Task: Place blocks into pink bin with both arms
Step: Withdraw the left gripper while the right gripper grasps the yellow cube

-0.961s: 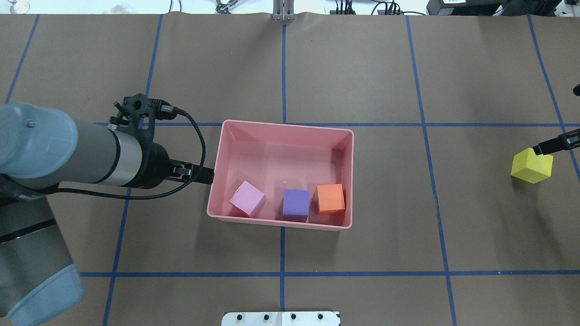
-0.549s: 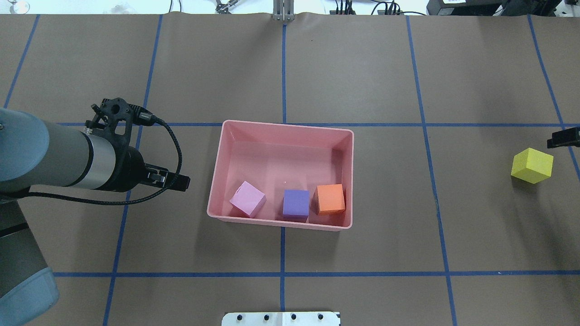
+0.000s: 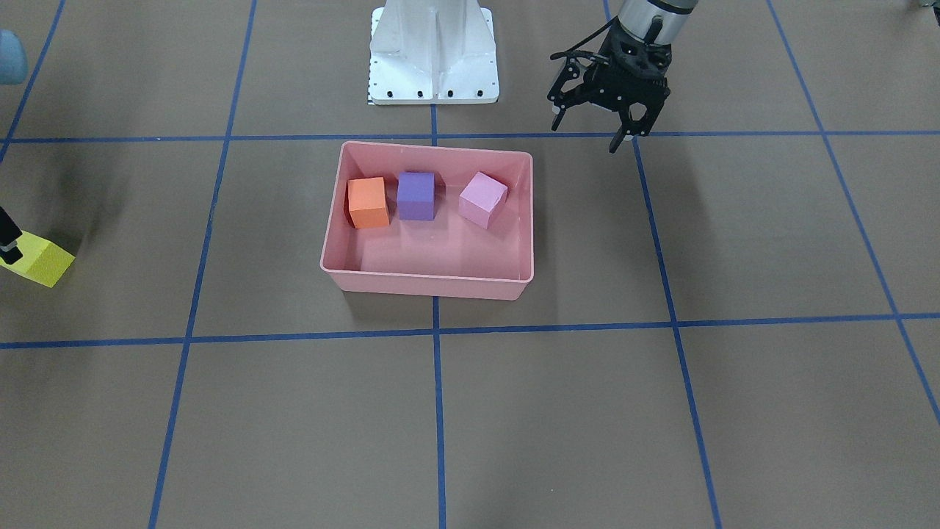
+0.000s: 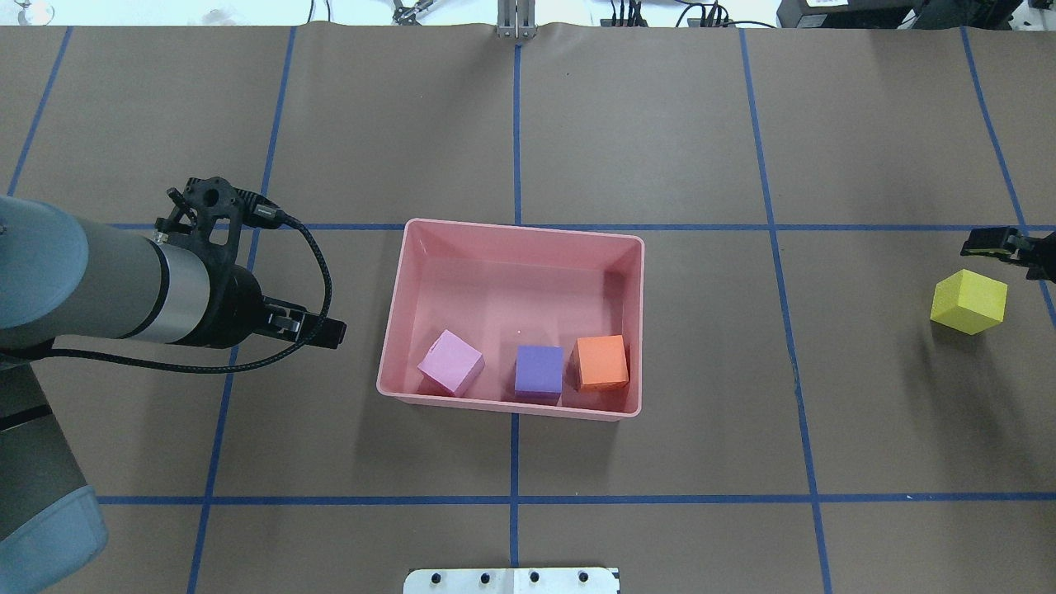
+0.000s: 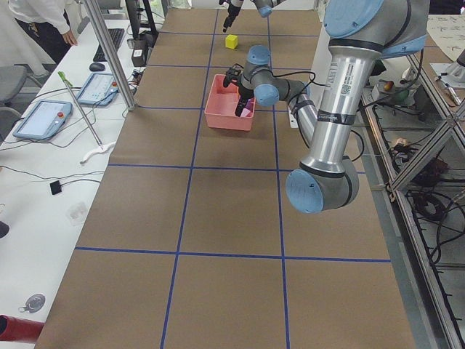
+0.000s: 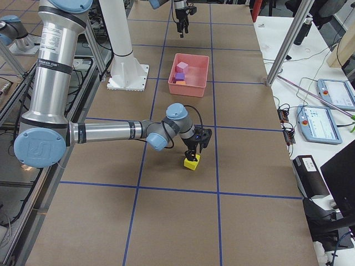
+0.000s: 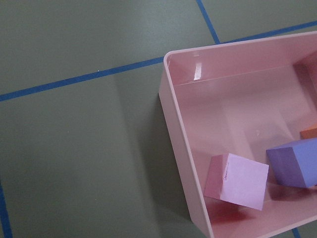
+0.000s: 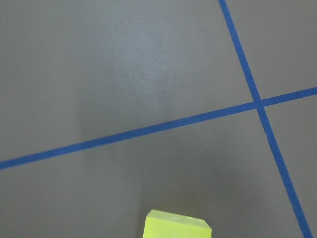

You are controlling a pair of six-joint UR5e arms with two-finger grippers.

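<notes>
The left gripper (image 3: 593, 126) was held with its jaws spread and nothing between them, near the pink bin (image 4: 520, 225) but apart from it. The light pink-lilac block (image 4: 450, 361), purple block (image 4: 539, 370) and orange block (image 4: 602, 361) were lined along the bin's wall nearest the robot. The yellow block (image 4: 969, 301) was seen on the table well to the right, with the right gripper (image 4: 1002, 246) just beside it; its jaws were spread.

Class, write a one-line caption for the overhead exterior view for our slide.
Pink-lilac block, purple block and orange block sit in the pink bin; yellow block lies outside near the right gripper.
</notes>
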